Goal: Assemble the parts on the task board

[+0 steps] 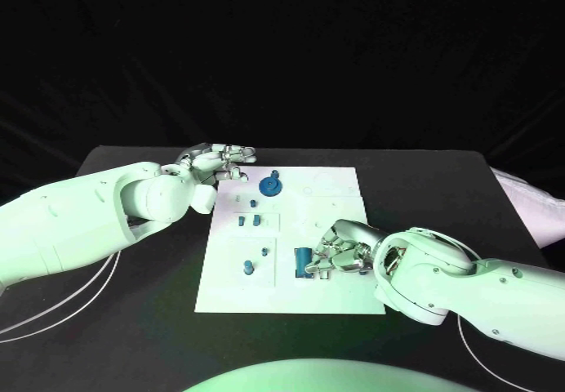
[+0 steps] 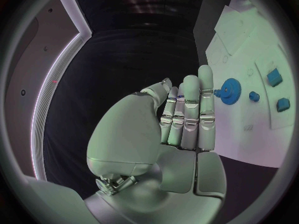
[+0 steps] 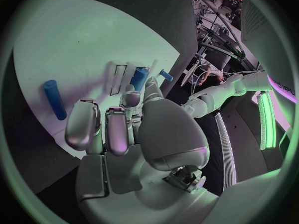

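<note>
Board [image 1: 335, 290] bears one gear [image 1: 271, 187], several small parts.

I can read no text, label, brand or number in any view. The board [image 1: 335, 286] carries thin printed outlines and a few small marks beside the parts [image 1: 271, 186], all too small for me to make out.
</note>
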`<state>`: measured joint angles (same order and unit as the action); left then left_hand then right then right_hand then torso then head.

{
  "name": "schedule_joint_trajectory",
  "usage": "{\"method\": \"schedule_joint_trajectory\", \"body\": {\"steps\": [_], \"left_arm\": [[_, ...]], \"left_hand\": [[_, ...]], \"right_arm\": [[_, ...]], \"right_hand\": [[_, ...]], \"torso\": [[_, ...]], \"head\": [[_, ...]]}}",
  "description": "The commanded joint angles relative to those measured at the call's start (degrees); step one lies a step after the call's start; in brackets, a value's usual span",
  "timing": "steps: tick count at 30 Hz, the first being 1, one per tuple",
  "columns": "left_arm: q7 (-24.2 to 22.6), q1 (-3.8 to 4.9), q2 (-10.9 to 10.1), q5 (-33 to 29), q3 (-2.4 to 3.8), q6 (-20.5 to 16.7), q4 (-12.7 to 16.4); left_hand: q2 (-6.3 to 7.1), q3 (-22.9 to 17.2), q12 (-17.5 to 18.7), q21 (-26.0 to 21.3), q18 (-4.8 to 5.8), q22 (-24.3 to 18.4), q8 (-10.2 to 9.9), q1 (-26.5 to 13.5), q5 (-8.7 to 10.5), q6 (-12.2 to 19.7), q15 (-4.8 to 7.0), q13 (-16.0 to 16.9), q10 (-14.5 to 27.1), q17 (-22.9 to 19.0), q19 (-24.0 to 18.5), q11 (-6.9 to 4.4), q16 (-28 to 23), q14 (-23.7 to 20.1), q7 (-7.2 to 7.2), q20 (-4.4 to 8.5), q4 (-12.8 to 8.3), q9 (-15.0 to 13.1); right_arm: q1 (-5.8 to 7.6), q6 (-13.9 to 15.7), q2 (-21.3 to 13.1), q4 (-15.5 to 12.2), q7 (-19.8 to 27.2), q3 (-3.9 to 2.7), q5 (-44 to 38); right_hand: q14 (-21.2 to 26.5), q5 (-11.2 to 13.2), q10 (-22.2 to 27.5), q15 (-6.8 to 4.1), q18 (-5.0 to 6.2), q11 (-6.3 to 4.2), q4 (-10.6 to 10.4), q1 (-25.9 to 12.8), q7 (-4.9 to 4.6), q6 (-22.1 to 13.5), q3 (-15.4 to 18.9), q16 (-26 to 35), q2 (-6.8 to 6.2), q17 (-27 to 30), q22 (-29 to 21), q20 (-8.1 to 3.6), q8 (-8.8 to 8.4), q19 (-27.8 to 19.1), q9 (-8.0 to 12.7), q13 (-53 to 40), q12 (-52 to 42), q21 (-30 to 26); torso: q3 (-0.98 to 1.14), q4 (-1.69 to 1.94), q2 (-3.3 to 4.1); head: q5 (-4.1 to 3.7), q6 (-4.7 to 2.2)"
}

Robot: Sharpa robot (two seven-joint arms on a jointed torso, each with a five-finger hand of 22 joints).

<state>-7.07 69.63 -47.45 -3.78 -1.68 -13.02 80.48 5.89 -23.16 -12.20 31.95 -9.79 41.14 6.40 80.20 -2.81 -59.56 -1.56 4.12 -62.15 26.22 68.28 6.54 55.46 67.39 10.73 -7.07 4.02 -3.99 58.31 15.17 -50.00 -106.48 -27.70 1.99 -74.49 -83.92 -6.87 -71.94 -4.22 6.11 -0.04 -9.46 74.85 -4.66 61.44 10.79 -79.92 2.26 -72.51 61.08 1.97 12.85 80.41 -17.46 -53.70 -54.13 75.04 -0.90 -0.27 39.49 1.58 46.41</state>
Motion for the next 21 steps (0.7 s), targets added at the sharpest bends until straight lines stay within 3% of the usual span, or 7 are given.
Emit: {"method": "schedule_joint_trajectory", "body": {"steps": [1,6,12,15,21], "left_arm": [[-0.2,0.01,0.1,0.2,0.02,1.0,0.1],[-0.3,-0.01,-0.1,0.2,0.00,1.0,0.2],[-0.4,-0.02,-0.5,0.2,-0.04,0.8,0.3],[-0.4,-0.04,-0.5,0.2,-0.06,0.9,0.4],[-0.5,-0.23,-0.5,0.2,-0.09,0.9,0.4]], "left_hand": [[-0.34,0.2,-0.2,-0.3,-0.64,0.0,0.2,-0.3,-0.07,0.4,-0.02,-0.1,0.5,-0.1,0.3,0.02,-0.1,-0.3,-0.07,-0.10,-0.2,0.1],[-0.34,0.2,-0.2,-0.3,-0.64,0.0,0.2,-0.3,-0.07,0.4,-0.02,-0.1,0.5,-0.1,0.3,0.02,-0.1,-0.3,-0.07,-0.10,-0.2,0.1],[-0.34,0.2,-0.2,-0.3,-0.64,0.0,0.2,-0.3,-0.07,0.4,-0.02,-0.1,0.5,-0.1,0.3,0.02,-0.1,-0.3,-0.07,-0.10,-0.2,0.1],[-0.34,0.2,-0.2,-0.3,-0.64,0.0,0.2,-0.3,-0.07,0.4,-0.02,-0.1,0.5,-0.1,0.3,0.02,-0.1,-0.3,-0.07,-0.10,-0.2,0.1],[-0.34,0.2,-0.2,-0.3,-0.64,0.0,0.2,-0.3,-0.07,0.4,-0.02,-0.1,0.5,-0.1,0.3,0.02,-0.1,-0.3,-0.07,-0.10,-0.2,0.1]], "right_arm": [[-0.06,0.7,-0.5,-0.3,0.4,0.01,-3.5],[0.10,3.1,-4.0,-2.3,0.8,-0.04,-3.0],[1.71,3.6,-9.6,-4.3,0.6,-0.10,-2.9],[2.05,3.5,-11.5,-4.5,0.2,-0.09,-3.9],[2.21,2.6,-13.9,-4.0,-1.1,0.09,-6.5]], "right_hand": [[-3.0,-1.3,-0.3,0.17,-0.76,0.06,0.3,0.6,0.10,0.2,0.0,0.3,0.39,-0.1,0.1,0.13,0.18,0.2,-0.1,0.2,0.0,0.3],[-3.2,-4.9,-0.9,0.24,-0.87,0.16,0.1,0.3,-0.06,-0.3,0.3,-0.2,0.83,-1.0,0.7,0.14,-0.32,0.5,-0.2,-0.8,-0.8,0.7],[-3.4,-10.0,-1.1,0.36,-0.96,0.29,-0.8,-0.2,-0.23,-0.7,0.7,-0.7,1.29,-1.7,1.3,0.23,-1.15,0.7,-0.1,-1.3,-1.0,1.0],[-3.4,-11.5,-1.1,0.35,-0.97,0.28,-0.9,0.0,-0.21,-0.6,0.8,-0.8,1.34,-1.9,1.4,0.23,-1.36,0.7,-0.1,-1.4,-0.9,1.1],[-3.4,-13.7,-1.0,0.26,-0.99,0.15,-0.8,1.2,-0.08,-0.4,0.3,-0.8,1.78,-1.9,1.6,0.16,-1.69,0.7,-0.1,-1.3,-0.6,1.2]], "torso": [[-0.05,0.02,-0.04],[0.03,-0.05,0.00],[-0.01,-0.40,-0.15],[-0.05,-0.43,-0.17],[0.09,-0.53,-0.16]], "head": [[0.00,-0.08],[-0.12,-0.29],[-0.75,-0.52],[-0.87,-0.64],[-1.14,-0.69]]}}
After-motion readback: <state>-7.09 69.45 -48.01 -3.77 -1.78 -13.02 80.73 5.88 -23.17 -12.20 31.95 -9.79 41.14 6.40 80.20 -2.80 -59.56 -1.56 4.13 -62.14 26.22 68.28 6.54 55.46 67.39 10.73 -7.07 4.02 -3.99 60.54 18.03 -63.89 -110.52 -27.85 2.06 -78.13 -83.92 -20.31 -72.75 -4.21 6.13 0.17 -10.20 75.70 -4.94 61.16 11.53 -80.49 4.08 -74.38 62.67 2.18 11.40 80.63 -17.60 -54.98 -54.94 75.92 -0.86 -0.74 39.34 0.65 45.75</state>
